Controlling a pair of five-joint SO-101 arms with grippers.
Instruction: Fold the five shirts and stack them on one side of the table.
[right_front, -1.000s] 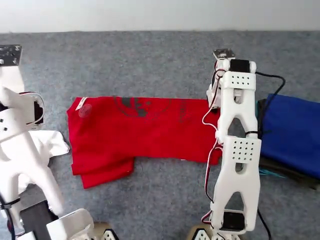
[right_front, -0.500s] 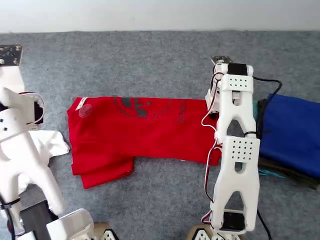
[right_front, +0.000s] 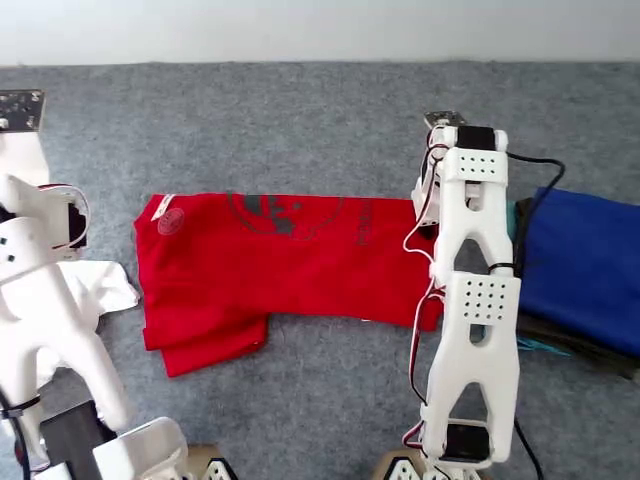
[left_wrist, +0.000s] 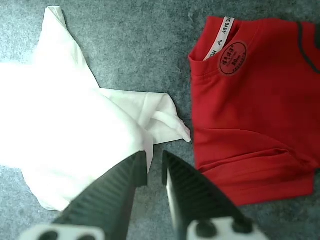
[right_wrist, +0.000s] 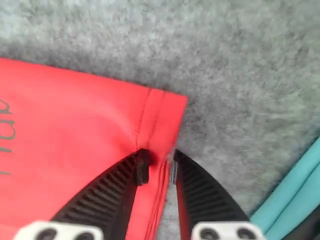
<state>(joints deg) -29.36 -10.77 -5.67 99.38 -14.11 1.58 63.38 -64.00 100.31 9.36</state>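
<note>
A red shirt (right_front: 280, 260) lies partly folded in the middle of the grey table, its collar label to the left and one folded flap sticking out at its near left corner. My right arm (right_front: 470, 200) stands over the shirt's right edge. In the right wrist view my right gripper (right_wrist: 159, 167) is slightly open astride the hem of the red shirt (right_wrist: 65, 125) near its corner. A crumpled white shirt (right_front: 105, 285) lies left of the red one. Just above the white shirt (left_wrist: 65, 135), at its edge, my left gripper (left_wrist: 154, 162) is slightly open with nothing seen between its fingers.
A stack of folded shirts with a blue one (right_front: 585, 270) on top sits at the table's right side, a teal edge (right_wrist: 295, 185) close to my right gripper. Bare grey carpet (right_front: 300, 120) runs behind the red shirt and in front of it.
My right arm has shifted slightly to the left and nearer over the red shirt's right edge, then held still. The left arm and the shirts look unchanged.
</note>
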